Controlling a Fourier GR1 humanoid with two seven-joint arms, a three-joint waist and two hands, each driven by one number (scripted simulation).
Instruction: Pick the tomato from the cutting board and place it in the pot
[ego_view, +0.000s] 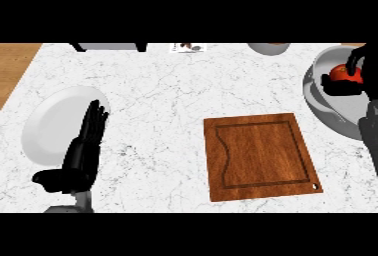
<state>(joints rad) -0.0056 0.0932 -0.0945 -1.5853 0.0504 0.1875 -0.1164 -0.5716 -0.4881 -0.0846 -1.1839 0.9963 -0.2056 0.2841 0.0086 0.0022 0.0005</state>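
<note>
The marble counter (170, 90) carries everything. At its right edge sits the grey pot (316, 100), partly cut off by the view. The wooden cutting board (260, 156) lies toward the near right, with nothing on it. A white plate (52, 125) sits by the left edge.

The left hand (83, 150) rests over the plate's near side, fingers straight and holding nothing. The right hand (356, 61) is over the pot's mouth, its fingers curled round the tomato (341, 74), which shows red between them, inside the pot's rim as seen from above.

By my reading the pick and the carry are done. What is left is the release; whether the tomato already touches the pot's floor I cannot tell.
</note>
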